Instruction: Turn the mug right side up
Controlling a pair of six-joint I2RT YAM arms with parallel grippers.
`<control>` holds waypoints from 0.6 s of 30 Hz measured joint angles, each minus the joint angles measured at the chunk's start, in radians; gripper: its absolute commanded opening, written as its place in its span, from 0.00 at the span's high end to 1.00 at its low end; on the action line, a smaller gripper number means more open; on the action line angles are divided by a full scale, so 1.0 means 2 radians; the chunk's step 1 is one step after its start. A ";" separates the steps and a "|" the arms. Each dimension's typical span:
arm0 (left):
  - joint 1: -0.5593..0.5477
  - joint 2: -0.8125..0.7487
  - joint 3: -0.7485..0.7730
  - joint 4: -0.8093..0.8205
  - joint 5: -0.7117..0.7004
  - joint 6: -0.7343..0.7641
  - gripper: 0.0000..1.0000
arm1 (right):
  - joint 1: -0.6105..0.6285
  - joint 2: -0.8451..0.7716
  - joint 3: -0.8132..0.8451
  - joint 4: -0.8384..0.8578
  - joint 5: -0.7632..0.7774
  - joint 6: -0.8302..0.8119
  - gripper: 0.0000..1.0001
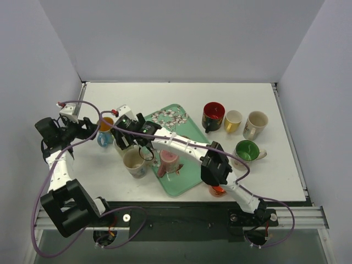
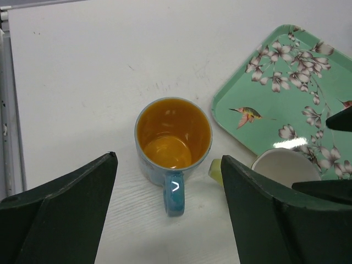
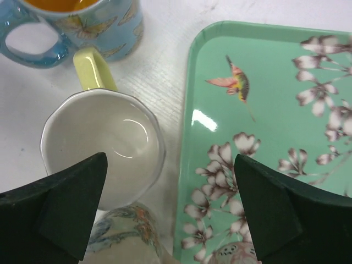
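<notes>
From above we see the whole white bench (image 1: 181, 93), which neither wrist camera takes in, with the green flowered tray (image 1: 186, 125) lying askew at its middle and both arms reaching in over its left half. Only this view shows the mugs standing well to the right of the tray: a red mug (image 1: 213, 114), a yellow-lined mug (image 1: 233, 120), a cream mug (image 1: 256, 124) and a green mug (image 1: 247, 149). It also shows a pink mug (image 1: 169, 161) on the tray, though we cannot tell which way up that one stands. The wrist views show what the top view blurs: a hummingbird and pale blossoms painted on the tray (image 3: 275, 110), and butterflies on the side of the blue mug (image 3: 82, 22). The left tool (image 2: 169, 159) hangs over the bench left of the tray with its fingers spread wide, gripping nothing. The blue mug (image 2: 173, 137) stands below the gap between them, mouth up, its orange inside showing and its handle toward the camera. The right tool (image 3: 170, 158) is likewise wide open and empty, above the white mug (image 3: 102, 146). That mug stands mouth up on the bench just beside the tray's left edge, its yellow handle pointing at the blue mug. A flowered mug (image 3: 129, 231) sits close against the white mug's near side.
</notes>
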 measured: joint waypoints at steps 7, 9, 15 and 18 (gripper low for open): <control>0.000 0.000 0.011 -0.041 0.000 0.000 0.13 | -0.009 -0.143 -0.058 -0.040 0.104 0.048 0.03; -0.001 0.000 0.021 -0.055 -0.003 0.000 0.13 | -0.017 -0.215 -0.096 -0.060 0.130 0.070 0.02; -0.018 0.000 0.048 -0.101 -0.020 -0.004 0.13 | -0.036 -0.293 -0.138 -0.139 0.147 0.136 0.02; -0.041 -0.009 0.050 -0.122 -0.027 -0.004 0.13 | -0.027 -0.272 -0.180 -0.167 0.145 0.163 0.02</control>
